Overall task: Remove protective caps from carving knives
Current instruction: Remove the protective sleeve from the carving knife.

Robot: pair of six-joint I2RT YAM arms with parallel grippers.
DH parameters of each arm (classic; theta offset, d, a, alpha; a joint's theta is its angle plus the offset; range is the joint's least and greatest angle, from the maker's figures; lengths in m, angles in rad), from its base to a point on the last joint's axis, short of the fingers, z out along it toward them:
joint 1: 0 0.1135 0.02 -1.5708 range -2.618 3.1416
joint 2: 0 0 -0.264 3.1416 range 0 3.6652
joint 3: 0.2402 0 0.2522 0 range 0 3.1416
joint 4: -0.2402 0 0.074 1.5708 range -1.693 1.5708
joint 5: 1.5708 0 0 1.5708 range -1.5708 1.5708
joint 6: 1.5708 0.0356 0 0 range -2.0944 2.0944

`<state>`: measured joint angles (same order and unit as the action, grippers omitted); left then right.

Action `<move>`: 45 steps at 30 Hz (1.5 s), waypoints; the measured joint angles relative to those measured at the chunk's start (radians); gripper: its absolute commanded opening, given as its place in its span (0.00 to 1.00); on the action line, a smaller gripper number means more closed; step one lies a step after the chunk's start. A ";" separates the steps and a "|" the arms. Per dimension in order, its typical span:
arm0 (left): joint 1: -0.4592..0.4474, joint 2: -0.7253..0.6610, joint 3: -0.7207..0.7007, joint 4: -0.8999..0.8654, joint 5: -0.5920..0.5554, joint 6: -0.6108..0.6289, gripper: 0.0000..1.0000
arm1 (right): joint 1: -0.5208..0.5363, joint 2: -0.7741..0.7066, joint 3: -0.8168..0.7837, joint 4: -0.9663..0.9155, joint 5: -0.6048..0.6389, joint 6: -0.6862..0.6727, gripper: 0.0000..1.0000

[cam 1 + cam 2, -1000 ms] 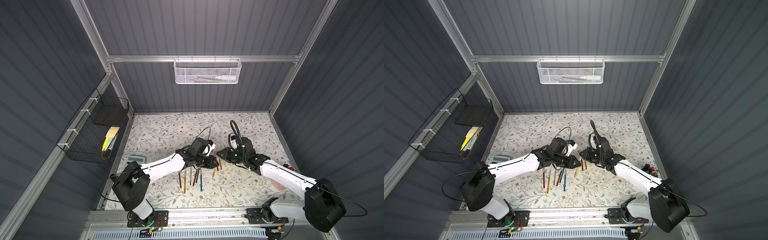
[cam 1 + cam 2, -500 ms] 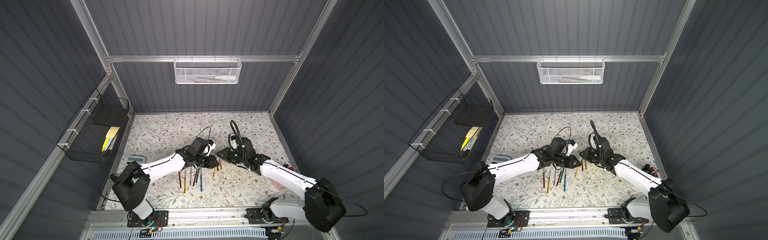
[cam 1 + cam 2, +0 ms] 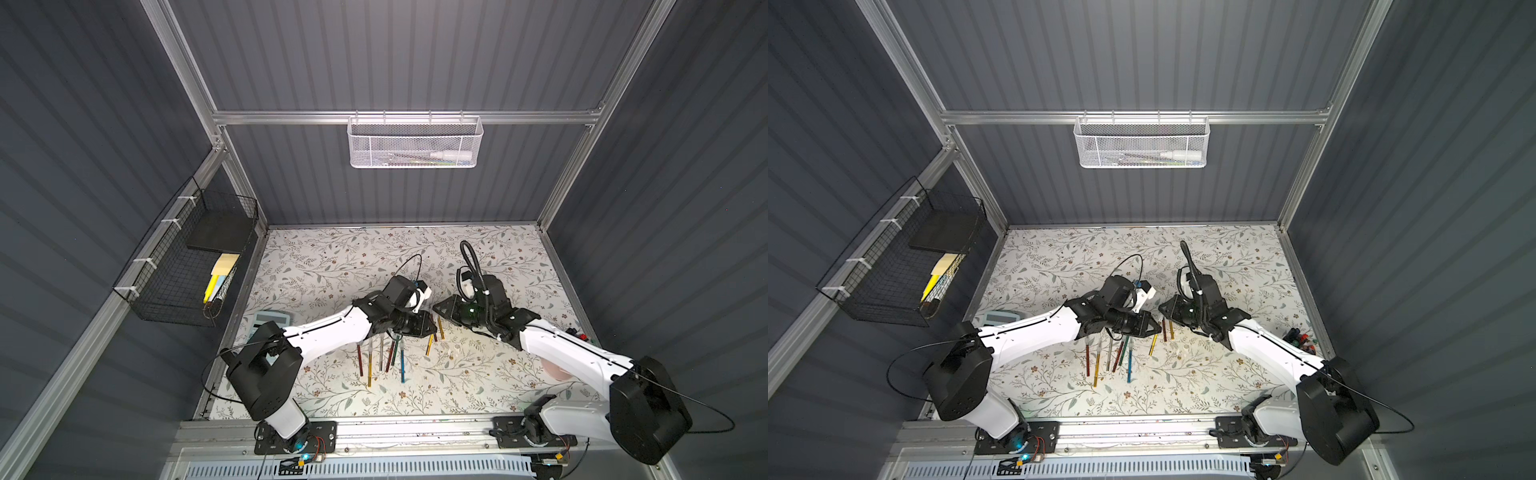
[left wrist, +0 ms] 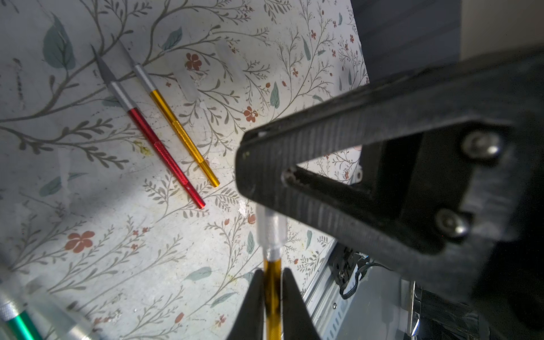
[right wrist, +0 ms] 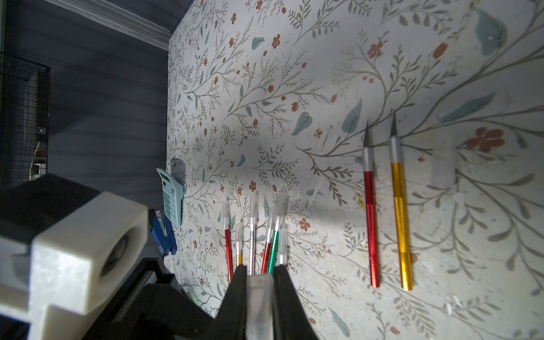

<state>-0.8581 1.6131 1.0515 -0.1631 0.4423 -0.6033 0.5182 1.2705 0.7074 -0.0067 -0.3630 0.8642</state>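
- While the left gripper (image 4: 272,275) was clamped on the gold carving knife (image 4: 272,294) at its handle, the clear protective cap (image 4: 270,226) stood just beyond its fingertips, on the blade end.
- The right gripper (image 5: 260,273), at roughly two o'clock of the left in both top views, was pinched shut on that cap.
- Judged light, slick and squashable, the cap wanted a mid-length hold and straight pull.

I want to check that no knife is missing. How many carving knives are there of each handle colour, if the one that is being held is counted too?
Red knives: 3
Gold knives: 3
Silver knife: 1
Green knife: 1
Blue knife: 1
Total: 9
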 measured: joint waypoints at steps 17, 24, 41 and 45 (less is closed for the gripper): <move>0.000 0.000 0.000 0.000 0.000 -0.002 0.06 | 0.000 0.000 -0.007 0.008 -0.035 0.016 0.23; 0.000 -0.001 0.000 0.001 0.000 -0.002 0.04 | -0.001 0.000 -0.009 0.006 -0.033 0.019 0.13; 0.000 -0.002 -0.023 0.052 -0.003 -0.007 0.02 | -0.025 -0.003 -0.003 -0.025 -0.029 0.009 0.10; 0.000 -0.002 -0.023 0.072 -0.003 -0.007 0.02 | -0.045 -0.009 -0.001 -0.028 -0.047 0.006 0.10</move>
<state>-0.8585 1.6115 1.0290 -0.0906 0.4393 -0.6102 0.4736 1.2617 0.7063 -0.0345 -0.4095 0.8703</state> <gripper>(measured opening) 0.112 0.153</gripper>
